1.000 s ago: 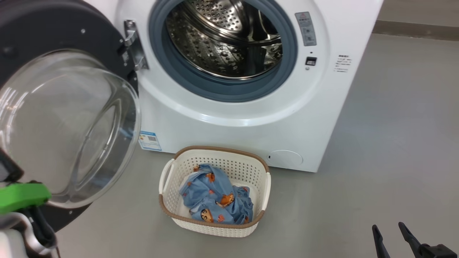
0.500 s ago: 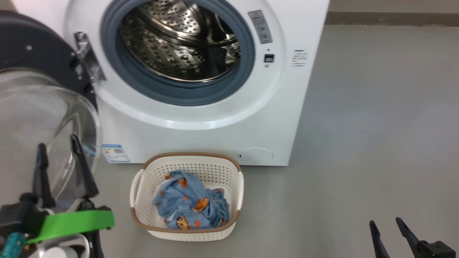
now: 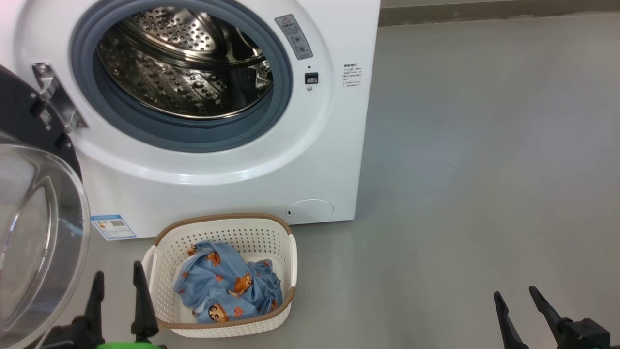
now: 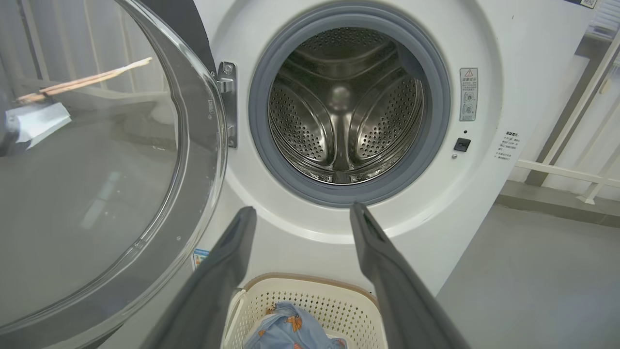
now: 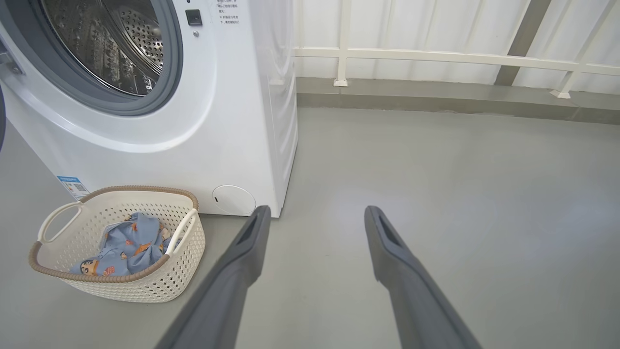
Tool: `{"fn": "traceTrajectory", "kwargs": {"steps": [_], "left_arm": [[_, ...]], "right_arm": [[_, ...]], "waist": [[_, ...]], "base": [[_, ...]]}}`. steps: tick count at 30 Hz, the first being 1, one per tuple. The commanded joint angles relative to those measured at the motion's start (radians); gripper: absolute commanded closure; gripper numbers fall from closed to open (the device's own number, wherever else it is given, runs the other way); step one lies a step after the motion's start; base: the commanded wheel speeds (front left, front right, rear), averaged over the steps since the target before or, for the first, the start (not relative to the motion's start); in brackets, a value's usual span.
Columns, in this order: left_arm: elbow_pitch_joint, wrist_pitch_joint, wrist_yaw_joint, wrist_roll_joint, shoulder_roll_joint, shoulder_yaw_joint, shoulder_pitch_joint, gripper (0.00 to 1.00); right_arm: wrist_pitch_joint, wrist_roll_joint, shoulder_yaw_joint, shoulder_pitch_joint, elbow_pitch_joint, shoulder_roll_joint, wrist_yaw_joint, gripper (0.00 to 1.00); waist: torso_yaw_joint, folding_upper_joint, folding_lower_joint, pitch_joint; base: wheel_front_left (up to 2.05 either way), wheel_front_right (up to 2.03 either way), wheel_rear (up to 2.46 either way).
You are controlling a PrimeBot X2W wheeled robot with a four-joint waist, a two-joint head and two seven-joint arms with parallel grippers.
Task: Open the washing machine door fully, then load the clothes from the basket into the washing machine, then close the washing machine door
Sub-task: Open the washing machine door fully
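Both hands are spread and empty: the left hand (image 3: pixel 118 270) is just left of the basket (image 3: pixel 242 237), and the right hand (image 3: pixel 513 291) is well off to the right. The washing machine door (image 3: pixel 29 232) looks wide open on the left, so I think loading is the step now. A hand must reach down and pinch the clothes (image 3: pixel 225 288) in the basket.

Washing machine (image 3: pixel 232 184): white boxy body, grey-blue gasket (image 3: pixel 193 143).
Washing machine door (image 3: pixel 34 232): glossy black round frame, clear glass.
Basket (image 3: pixel 227 237): cream-white perforated plastic, brown woven rim.
Clothes (image 3: pixel 227 286): light blue fabric, orange-brown cartoon print.
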Motion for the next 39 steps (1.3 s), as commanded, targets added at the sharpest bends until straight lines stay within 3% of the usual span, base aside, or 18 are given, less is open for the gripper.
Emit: {"fn": "traceTrajectory", "kwargs": {"steps": [1, 39], "left_arm": [[-0.008, -0.005, 0.002, 0.003, 0.019, 0.025, -0.001, 0.0], [0.087, -0.005, 0.037, 0.031, 0.019, 0.025, 0.088, 0.0]], "right_arm": [[-0.012, 0.003, 0.027, -0.036, -0.025, -0.018, 0.001, 0.0], [-0.012, -0.024, 0.026, -0.029, -0.008, -0.03, 0.001, 0.0]], "waist": [[-0.003, -0.0001, -0.0001, 0.003], [0.094, -0.0001, -0.0001, -0.051]], "base": [[0.0, 0.0, 0.0], [0.0, 0.0, 0.0]]}}
